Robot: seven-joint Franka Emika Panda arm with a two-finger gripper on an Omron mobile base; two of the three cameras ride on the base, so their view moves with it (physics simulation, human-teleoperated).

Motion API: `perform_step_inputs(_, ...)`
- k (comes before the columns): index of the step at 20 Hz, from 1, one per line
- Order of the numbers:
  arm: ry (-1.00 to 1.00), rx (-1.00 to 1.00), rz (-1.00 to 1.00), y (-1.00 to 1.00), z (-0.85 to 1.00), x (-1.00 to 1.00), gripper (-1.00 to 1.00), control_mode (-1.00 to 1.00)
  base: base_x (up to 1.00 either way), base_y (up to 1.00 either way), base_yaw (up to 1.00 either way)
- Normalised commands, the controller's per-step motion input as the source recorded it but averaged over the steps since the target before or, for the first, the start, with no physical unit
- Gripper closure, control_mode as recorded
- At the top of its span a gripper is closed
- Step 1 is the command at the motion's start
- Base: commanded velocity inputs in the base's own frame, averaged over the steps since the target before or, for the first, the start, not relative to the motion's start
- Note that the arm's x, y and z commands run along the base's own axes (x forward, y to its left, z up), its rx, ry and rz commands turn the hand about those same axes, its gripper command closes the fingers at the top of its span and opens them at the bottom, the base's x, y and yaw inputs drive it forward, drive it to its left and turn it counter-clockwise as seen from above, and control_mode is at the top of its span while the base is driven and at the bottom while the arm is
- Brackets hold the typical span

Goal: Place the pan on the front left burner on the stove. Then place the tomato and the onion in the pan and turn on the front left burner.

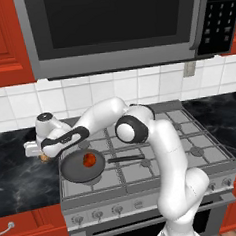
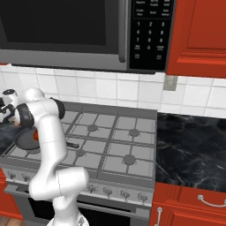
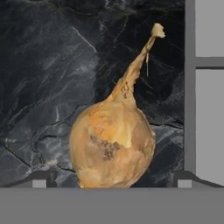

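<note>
The dark pan [image 1: 74,169] sits at the front left of the stove [image 1: 191,134], covering the front left burner, with its thin handle [image 1: 126,159] pointing right. The red tomato [image 1: 87,161] lies inside the pan. On the black counter just left of the stove rests the tan onion [image 3: 111,146], its pointed stalk aimed away from the hand. My gripper [image 3: 111,181] hangs right over it, open, with one fingertip [image 3: 40,180] on each side and a small gap to the bulb. From the left base, the gripper [image 1: 41,152] hides most of the onion [image 1: 45,157].
The stove's grey side edge [image 3: 205,109] runs close beside the onion. A microwave [image 1: 112,25] hangs above the stove. Knobs [image 1: 117,209] line the stove front. Black marble counter [image 2: 190,145] continues right of the stove, under red cabinets [image 2: 198,31].
</note>
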Motion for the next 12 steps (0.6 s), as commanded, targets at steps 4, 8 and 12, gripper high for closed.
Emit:
perform_step_inputs(4, 0.0, 0.0, -0.05, 0.0, 0.0, 0.42, -1.0, -1.0, 0.0, 0.0, 0.0)
perform_step_inputs(8, 0.03, 0.0, -0.03, 0.0, 0.0, 0.1, -1.0, -1.0, 0.0, 0.0, 0.0)
perform_step_inputs(12, 0.04, 0.0, 0.0, 0.0, 0.0, -0.19, -1.0, -1.0, 0.0, 0.0, 0.0)
